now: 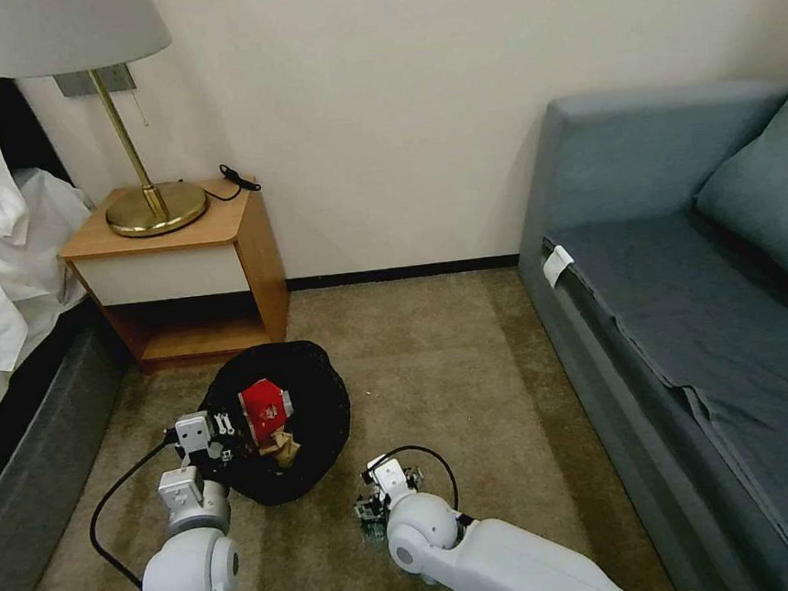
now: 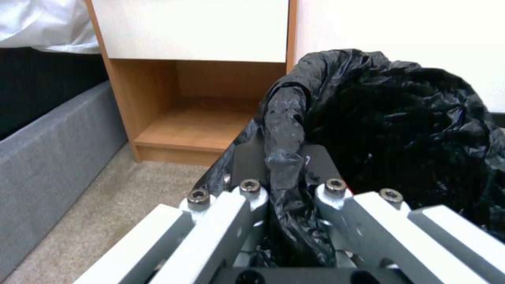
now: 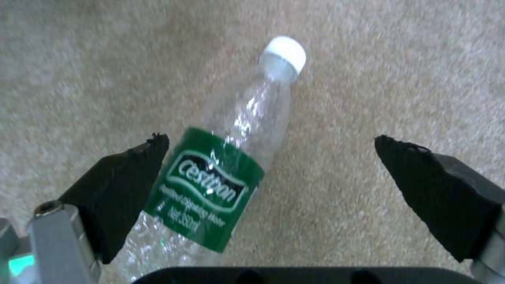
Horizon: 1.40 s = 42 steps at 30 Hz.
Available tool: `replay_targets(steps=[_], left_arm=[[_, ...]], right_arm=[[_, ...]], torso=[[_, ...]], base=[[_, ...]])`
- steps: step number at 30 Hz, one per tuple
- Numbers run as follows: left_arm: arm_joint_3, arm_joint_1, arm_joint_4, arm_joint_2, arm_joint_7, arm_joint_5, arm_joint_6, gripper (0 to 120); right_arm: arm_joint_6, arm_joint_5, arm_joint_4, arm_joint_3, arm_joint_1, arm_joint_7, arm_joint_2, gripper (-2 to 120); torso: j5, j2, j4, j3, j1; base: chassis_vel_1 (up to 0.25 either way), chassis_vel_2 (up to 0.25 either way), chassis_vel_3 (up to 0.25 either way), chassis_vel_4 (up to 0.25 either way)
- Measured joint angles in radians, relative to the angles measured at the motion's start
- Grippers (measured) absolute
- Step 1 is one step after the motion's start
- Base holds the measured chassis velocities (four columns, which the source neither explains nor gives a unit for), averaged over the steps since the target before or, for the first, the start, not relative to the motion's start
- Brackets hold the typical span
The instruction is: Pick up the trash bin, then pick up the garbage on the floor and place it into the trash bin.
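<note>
Our left tool (image 2: 287, 185) is clenched on the rim of the trash bin (image 1: 315, 390), which sits in front of the nightstand (image 1: 184, 259). Just right of the bin, our right tool (image 3: 271, 157) spreads released around the bottle (image 3: 221, 173) lying on the carpet (image 1: 435, 347).

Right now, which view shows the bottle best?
The right wrist view: the bottle lies on carpet between the open right gripper fingers, label readable. The head view shows a green sliver by that gripper; the left wrist view shows the trash bin.
</note>
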Motion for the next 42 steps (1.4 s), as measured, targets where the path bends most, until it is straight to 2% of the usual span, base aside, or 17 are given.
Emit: replay_targets(steps=[11, 37, 40, 42], left_arm=[[0.001, 0.004, 0.004, -0.005, 0.000, 0.003, -0.004, 5], [-0.002, -0.007, 0.019, -0.006, 0.000, 0.007, -0.005, 5], [-0.003, -0.008, 0.020, -0.008, 0.000, 0.008, -0.006, 5], [-0.003, -0.006, 0.020, -0.009, 0.000, 0.009, -0.007, 5]], right_arm=[[0.046, -0.034, -0.114, -0.025, 0.028, -0.068, 0.032, 100], [0.086, -0.052, -0.207, -0.058, 0.037, -0.143, 0.075, 99], [0.093, -0.063, -0.220, -0.058, 0.035, -0.159, 0.079, 97], [0.097, -0.068, -0.224, -0.055, 0.036, -0.172, 0.080, 86]], torso=[[0.0001, 0.000, 0.0000, 0.000, 0.000], [0.0001, 0.000, 0.0000, 0.000, 0.000], [0.0001, 0.000, 0.0000, 0.000, 0.000], [0.0000, 0.000, 0.0000, 0.000, 0.000]], base=[[0.000, 0.000, 0.000, 0.000], [0.000, 0.000, 0.000, 0.000], [0.000, 0.000, 0.000, 0.000], [0.000, 0.000, 0.000, 0.000]])
